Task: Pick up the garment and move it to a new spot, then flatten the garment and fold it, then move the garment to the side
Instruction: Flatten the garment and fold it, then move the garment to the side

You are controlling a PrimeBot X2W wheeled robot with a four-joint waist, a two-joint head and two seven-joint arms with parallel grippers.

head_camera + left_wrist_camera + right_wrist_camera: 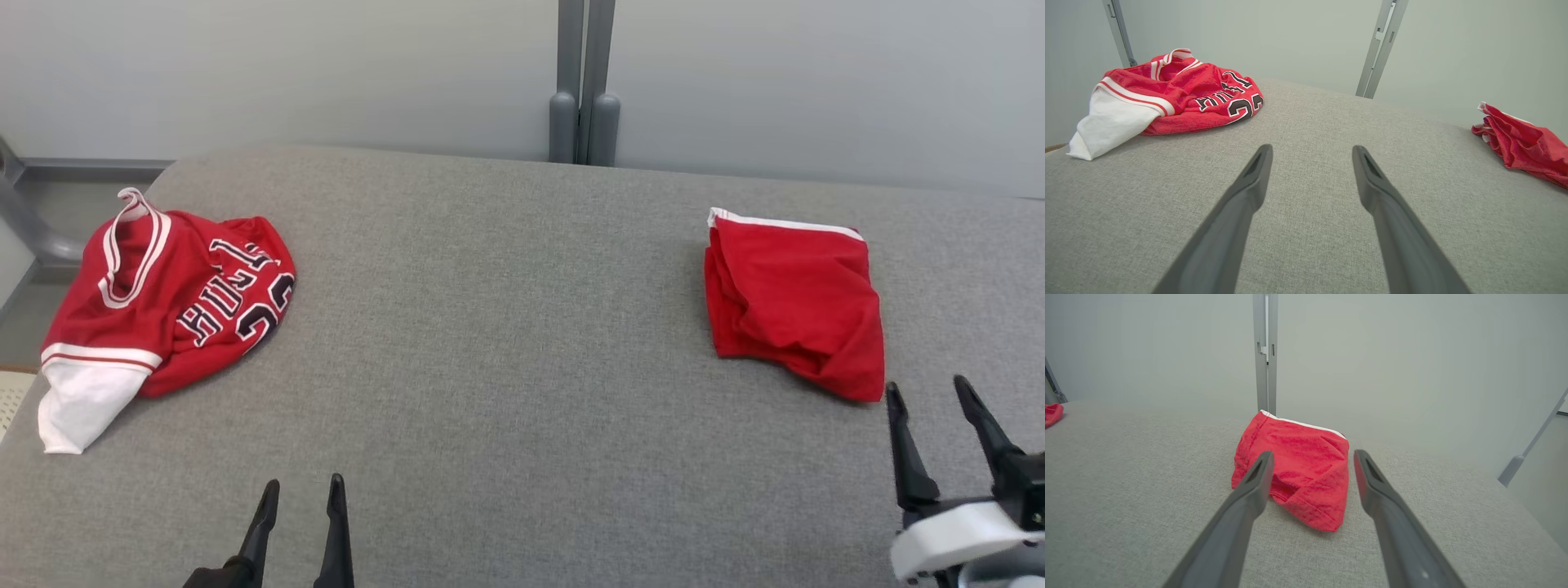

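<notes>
Grey table (pixel 522 367), pale wall (pixel 286 73).

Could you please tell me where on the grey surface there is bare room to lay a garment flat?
The wide middle of the grey surface is bare, between the crumpled jersey on the left and the folded red garment on the right. The right gripper crowds that garment's near corner.

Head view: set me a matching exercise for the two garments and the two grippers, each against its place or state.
1. lettered red jersey
2. plain red garment
3. left gripper
4. right gripper

A. open, just short of the folded piece's near corner
B. crumpled, left end of the grey table
C. open, above bare surface
D. folded, right end

Pairs: 1-B, 2-D, 3-C, 4-A
</notes>
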